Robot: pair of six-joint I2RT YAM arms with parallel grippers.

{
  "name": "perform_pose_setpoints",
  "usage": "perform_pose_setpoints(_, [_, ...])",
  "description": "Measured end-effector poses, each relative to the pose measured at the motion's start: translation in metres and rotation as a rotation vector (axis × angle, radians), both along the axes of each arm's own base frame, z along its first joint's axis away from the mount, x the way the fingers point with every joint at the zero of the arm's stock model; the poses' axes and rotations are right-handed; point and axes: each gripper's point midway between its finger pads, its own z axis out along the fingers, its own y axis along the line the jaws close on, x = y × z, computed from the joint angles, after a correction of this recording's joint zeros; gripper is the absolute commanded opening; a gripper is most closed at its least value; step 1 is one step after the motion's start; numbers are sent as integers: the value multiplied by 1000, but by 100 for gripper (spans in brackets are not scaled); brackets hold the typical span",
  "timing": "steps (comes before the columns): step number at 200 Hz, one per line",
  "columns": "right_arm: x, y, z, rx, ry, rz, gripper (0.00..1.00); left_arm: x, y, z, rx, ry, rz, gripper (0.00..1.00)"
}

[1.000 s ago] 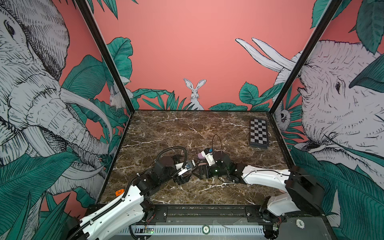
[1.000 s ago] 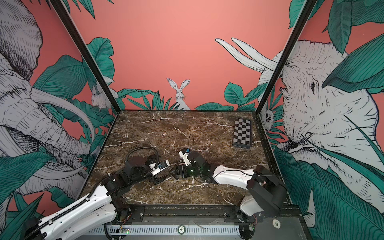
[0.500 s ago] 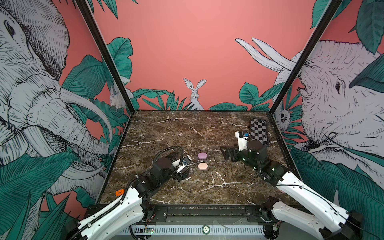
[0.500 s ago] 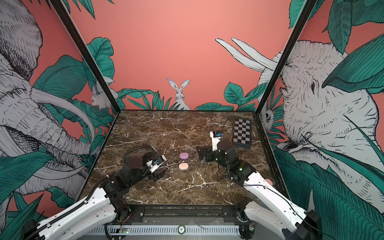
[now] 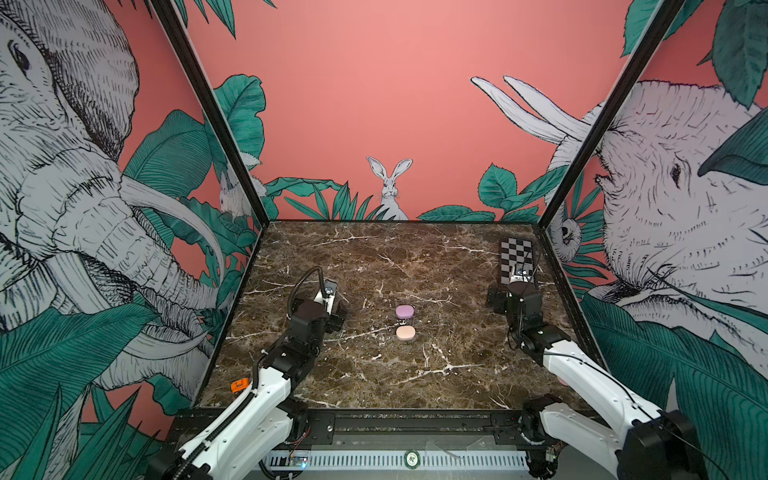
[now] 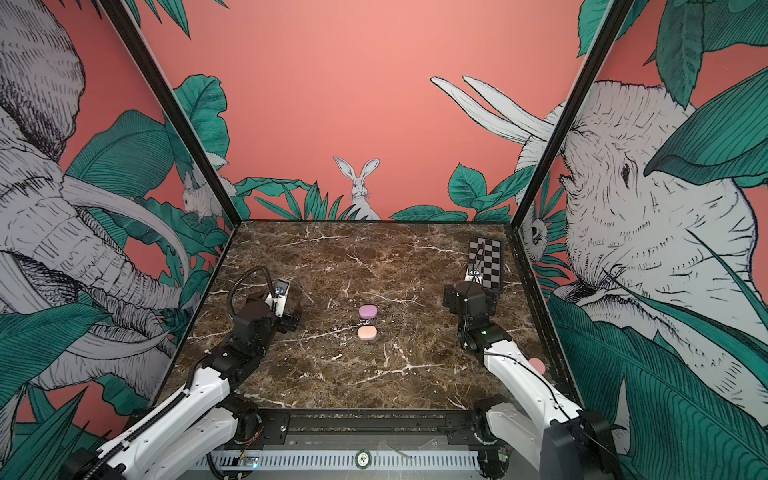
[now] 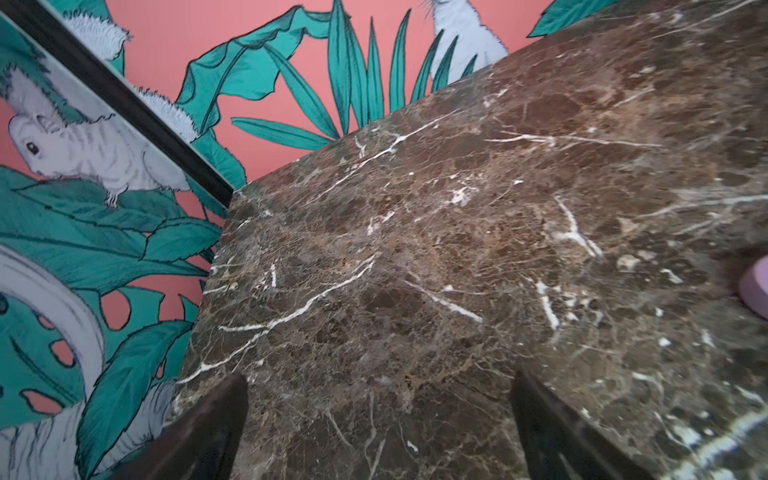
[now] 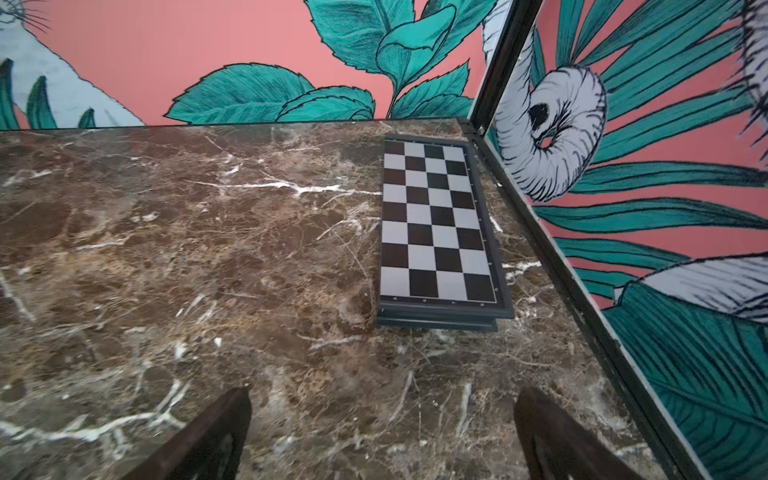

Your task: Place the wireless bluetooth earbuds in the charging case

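Under it all, a big brown marble table [image 5: 374, 257]. At 8 o'clock on it, a white and black left arm [image 5: 266, 390]; at 4 o'clock, a right arm [image 5: 582, 374] just like it. Far off at 2 o'clock, flat by the wall, a black and white checkerboard [image 5: 515, 257]. In the wrist views, left gripper [image 7: 378, 415] and right gripper [image 8: 382, 428] both spread wide, holding nothing, only bare marble between the dark fingers. Near the middle, well apart from both grippers, a lilac case [image 5: 404, 311] and, just beside it at its 6 o'clock, a peach case [image 5: 405, 333], both shut. Behind the right arm, a small pink round bit [image 6: 537, 365], too hidden to name. No telling where the earbuds are.
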Motion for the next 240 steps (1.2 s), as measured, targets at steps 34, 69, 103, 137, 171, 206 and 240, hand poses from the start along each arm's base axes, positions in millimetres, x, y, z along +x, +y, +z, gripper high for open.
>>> perform_pose_setpoints(34, [9,-21,-16,-49,-20,-63,98,6,16,-10,-21,13,63,99])
perform_pose_setpoints(69, [14,-37,-31,-82,-50,-98,98,10,27,-15,-38,21,101,99])
perform_pose_setpoints(103, [29,-36,-29,-109,-88,-59,98,17,29,-37,-20,84,119,99])
perform_pose_setpoints(137, [36,-38,-22,-138,-118,-27,98,25,33,-53,-10,119,140,99])
perform_pose_setpoints(171, [39,-40,-23,-141,-114,0,98,34,46,-54,-27,101,191,99])
perform_pose_setpoints(206, [42,-37,-31,-137,-112,18,98,47,66,-50,-71,65,265,99])
perform_pose_setpoints(240, [42,-40,-74,-133,-42,22,98,57,79,-59,-116,60,305,99])
